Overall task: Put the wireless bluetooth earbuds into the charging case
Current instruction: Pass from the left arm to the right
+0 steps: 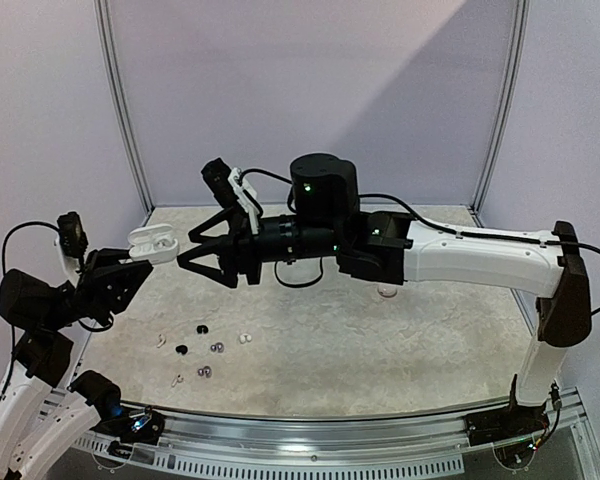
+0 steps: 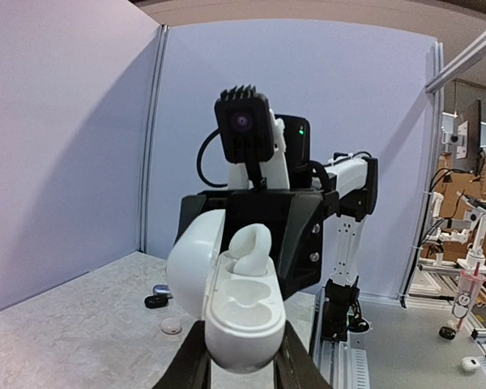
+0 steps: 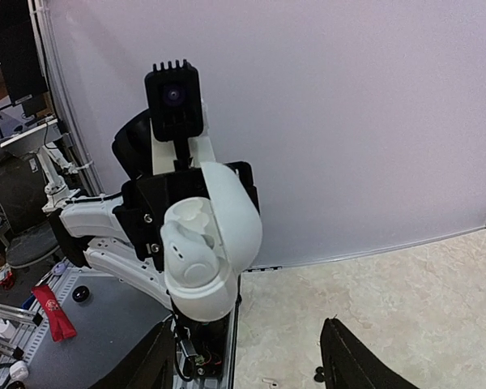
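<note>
Holding the glossy white oval plastic charging case [image 2: 239,316] above the speckled beige counter [image 1: 400,350], our left fingers [image 2: 190,365] are clamped on its base, its lid hangs open, and one white earbud [image 2: 251,247] stands in a well. Our right fingers [image 3: 350,361] are spread apart with nothing between them, pointing at the case from just beside it. We see other tiny white, black and grey-lavender pebble-like earbuds [image 1: 218,347] scattered on the counter below.
</note>
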Tool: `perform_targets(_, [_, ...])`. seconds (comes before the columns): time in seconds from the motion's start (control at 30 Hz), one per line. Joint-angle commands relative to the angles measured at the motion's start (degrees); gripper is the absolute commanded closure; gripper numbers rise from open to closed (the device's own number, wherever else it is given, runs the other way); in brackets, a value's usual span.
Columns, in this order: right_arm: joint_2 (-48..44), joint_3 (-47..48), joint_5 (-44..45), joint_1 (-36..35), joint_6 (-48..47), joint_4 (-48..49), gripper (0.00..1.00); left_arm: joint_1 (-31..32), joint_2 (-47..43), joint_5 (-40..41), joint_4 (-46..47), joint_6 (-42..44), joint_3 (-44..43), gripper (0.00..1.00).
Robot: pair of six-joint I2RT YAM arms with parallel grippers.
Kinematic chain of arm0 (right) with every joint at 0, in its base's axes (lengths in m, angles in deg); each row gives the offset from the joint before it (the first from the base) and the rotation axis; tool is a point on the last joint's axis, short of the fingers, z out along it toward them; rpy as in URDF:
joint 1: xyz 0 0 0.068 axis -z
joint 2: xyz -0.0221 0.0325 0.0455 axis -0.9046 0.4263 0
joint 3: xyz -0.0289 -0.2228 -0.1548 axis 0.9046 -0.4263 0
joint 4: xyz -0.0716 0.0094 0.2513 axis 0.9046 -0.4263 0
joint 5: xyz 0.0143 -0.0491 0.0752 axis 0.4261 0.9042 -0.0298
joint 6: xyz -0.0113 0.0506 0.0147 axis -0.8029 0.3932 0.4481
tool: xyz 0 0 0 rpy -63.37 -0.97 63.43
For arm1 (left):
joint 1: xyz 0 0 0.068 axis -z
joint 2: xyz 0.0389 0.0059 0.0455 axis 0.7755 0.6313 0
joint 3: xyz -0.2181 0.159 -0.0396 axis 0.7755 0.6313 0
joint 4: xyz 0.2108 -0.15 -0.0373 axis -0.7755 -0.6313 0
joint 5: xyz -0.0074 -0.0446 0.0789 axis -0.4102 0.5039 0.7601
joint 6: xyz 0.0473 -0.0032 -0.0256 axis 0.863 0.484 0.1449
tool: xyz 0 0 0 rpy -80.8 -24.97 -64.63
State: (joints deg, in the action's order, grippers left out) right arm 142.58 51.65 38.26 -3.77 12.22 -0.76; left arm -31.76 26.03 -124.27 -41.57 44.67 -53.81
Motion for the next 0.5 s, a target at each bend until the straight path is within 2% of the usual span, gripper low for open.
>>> perform_targets(0.0, [2.3,3.1,-3.0,-1.0,1.2,2.7,0.39,-0.5,-0.7,1.2,1.5,-1.7,-1.3,1.00])
perform_targets(0.37, [4.8,6.2,-4.1,-1.6,0.8,2.7,0.56,-0.6,-0.8,1.0,1.4,-1.6,-1.3,1.00])
perform_targets(0.47, [5.6,7.0,-4.6,-1.6,0.8,2.4,0.64,-0.6,-0.9,1.0,1.4,-1.5,-1.3,1.00])
